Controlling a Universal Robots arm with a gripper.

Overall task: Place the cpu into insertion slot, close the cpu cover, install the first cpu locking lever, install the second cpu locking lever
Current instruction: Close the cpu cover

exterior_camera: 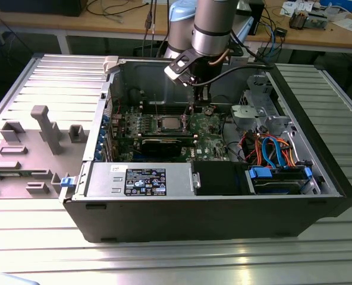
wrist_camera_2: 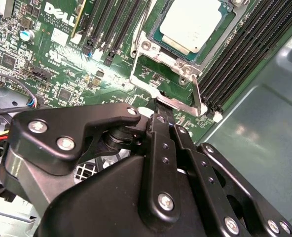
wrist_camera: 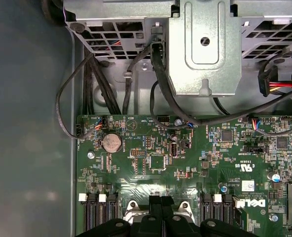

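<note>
End effector [wrist_camera_2: 158,114] sat closed against the lever [wrist_camera_2: 197,96], two o'clock off the chip [exterior_camera: 171,123] in the exterior view; I judged slow, level pressure best.

The flat silver-grey square cpu [wrist_camera_2: 190,24] lies in the silver-rimmed square insertion slot [wrist_camera_2: 151,47] on the green motherboard [wrist_camera_2: 62,64]. The black gripper [wrist_camera_2: 161,104] hangs just beside the slot.

Ribbed metal table [exterior_camera: 164,261], wooden workbench [exterior_camera: 33,27] behind, tangled cables [exterior_camera: 113,9]

silver-grey arm tube [exterior_camera: 214,24], black cable [exterior_camera: 238,68], matte black tool [wrist_camera_2: 162,107] links, silver screws [wrist_camera_2: 165,201]
</note>
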